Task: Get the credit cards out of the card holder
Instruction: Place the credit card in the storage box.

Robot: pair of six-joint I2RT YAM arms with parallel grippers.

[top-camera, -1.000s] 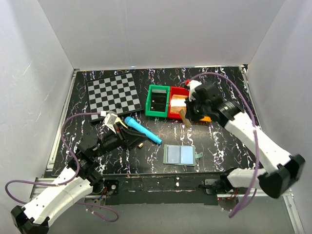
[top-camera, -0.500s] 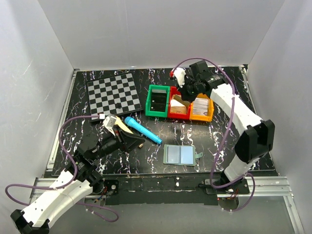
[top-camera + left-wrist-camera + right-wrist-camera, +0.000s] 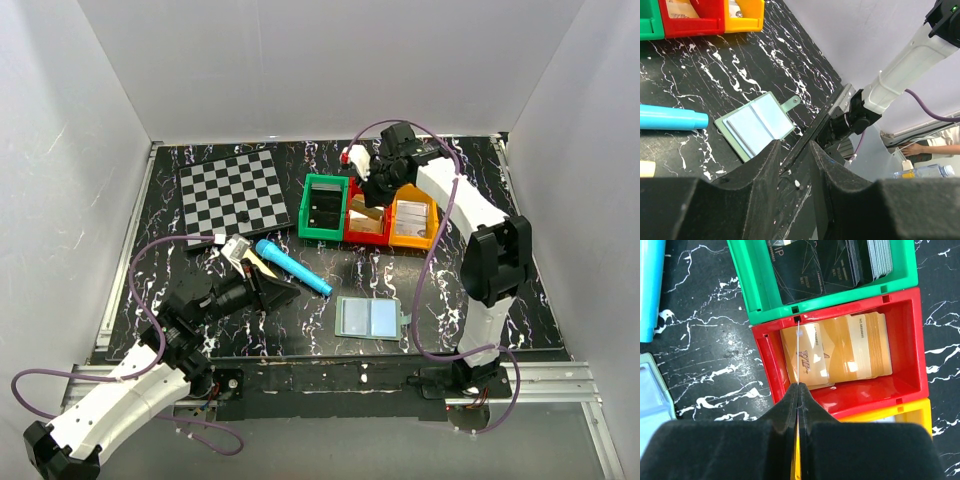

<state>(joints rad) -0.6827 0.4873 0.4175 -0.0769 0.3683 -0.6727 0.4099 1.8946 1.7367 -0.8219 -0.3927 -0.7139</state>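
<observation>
Top view: the card holder (image 3: 370,318) lies open on the worktop (image 3: 390,270), apart from both claws.

Left wrist: we see the left claw (image 3: 793,147) a little apart, gripping nothing.

Right wrist: "VIP" and a number starting "NO.888" on the tan credit cards (image 3: 850,347) in the red bin (image 3: 912,340), and "VIP" on the black cards (image 3: 810,270) in the green bin (image 3: 747,285). The right claw (image 3: 799,387) is pinched together on a thin card (image 3: 798,350), seen edge-on.

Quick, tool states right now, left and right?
Left tool: slightly open, empty.
Right tool: closed on a credit card, over the red bin.
</observation>
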